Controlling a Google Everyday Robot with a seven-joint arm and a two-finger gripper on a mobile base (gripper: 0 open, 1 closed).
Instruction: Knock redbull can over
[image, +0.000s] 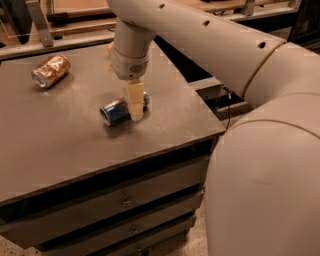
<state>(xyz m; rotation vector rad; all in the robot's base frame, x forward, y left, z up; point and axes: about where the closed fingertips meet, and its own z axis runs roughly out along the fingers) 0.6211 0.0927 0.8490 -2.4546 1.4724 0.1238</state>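
You are looking at the slim blue-and-silver redbull can lying on its side near the middle of the dark brown-grey table top. Its silver end is facing the lower left of the view and its other end is pointing toward the upper right. It is resting flat on the surface, well in from the edges.

Your cream-coloured gripper is hanging straight down from the round white wrist, and its tip is reaching to about the level of the can. From this angle it is crossing in front of the can's right-hand part, hiding a strip of the blue body. It is sitting right at the can, but you cannot tell whether it is actually pressing on the metal or standing just in front of it. You also cannot tell how wide the gripper is set, since it is showing only as a single pale bar from this side. Nothing is being carried in it.

The thick white arm is sweeping in from the right, across the top of the view.

The wider gold-brown dented can is lying on its side near the far left corner of the table, well apart from the redbull can and the gripper. Dark drawer fronts are showing below the table's front edge.
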